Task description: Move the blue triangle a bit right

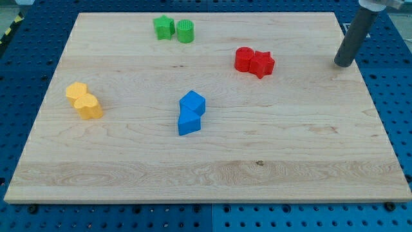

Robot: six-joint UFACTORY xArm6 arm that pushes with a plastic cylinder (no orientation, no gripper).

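Note:
The blue triangle (188,122) lies near the middle of the wooden board (206,167), touching a blue cube-like block (192,102) just above it. My tip (344,64) rests at the board's upper right edge, far to the right of and above the blue blocks. The rod rises out of the view's top right corner.
A red cylinder (243,59) and a red star (262,64) touch at upper centre-right. A green star (163,27) and a green cylinder (185,31) sit at the top. Two yellow blocks (84,100) sit at the left. Blue perforated table surrounds the board.

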